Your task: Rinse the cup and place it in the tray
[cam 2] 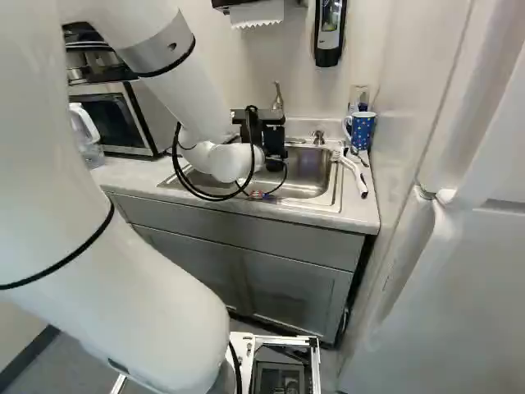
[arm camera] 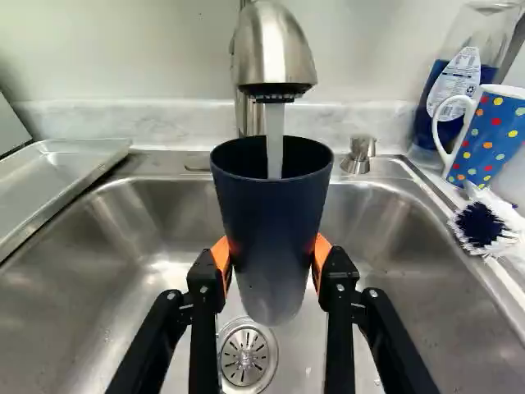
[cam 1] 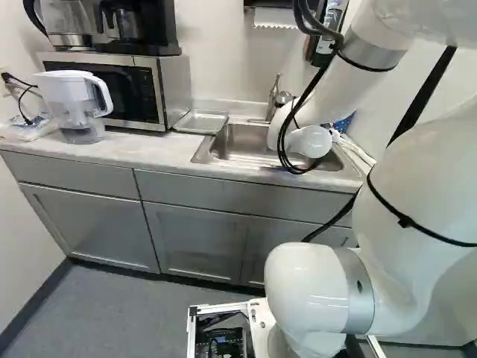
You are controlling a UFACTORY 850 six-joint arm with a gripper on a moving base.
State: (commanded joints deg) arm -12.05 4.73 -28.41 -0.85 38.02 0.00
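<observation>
In the right base view the black gripper (cam 2: 267, 135) hangs over the sink (cam 2: 316, 176), its fingertips hidden. The wrist view shows the gripper (arm camera: 271, 261) shut on a dark blue cup (arm camera: 271, 213), an orange pad pressing each side. The cup's open mouth faces up under the faucet (arm camera: 275, 49), and a stream of water (arm camera: 275, 144) runs into it. Below the cup lies the drain (arm camera: 246, 357). A shallow metal tray (cam 1: 201, 121) rests on the counter between microwave and sink; its rim (arm camera: 98, 176) also shows in the wrist view.
Beside the sink stand a dotted blue mug (arm camera: 490, 135), a bottle (arm camera: 459, 82) and a dish brush (arm camera: 484, 226). A microwave (cam 1: 119, 89) and a water pitcher (cam 1: 74, 104) are on the counter. A soap dispenser (cam 2: 329, 33) hangs on the wall.
</observation>
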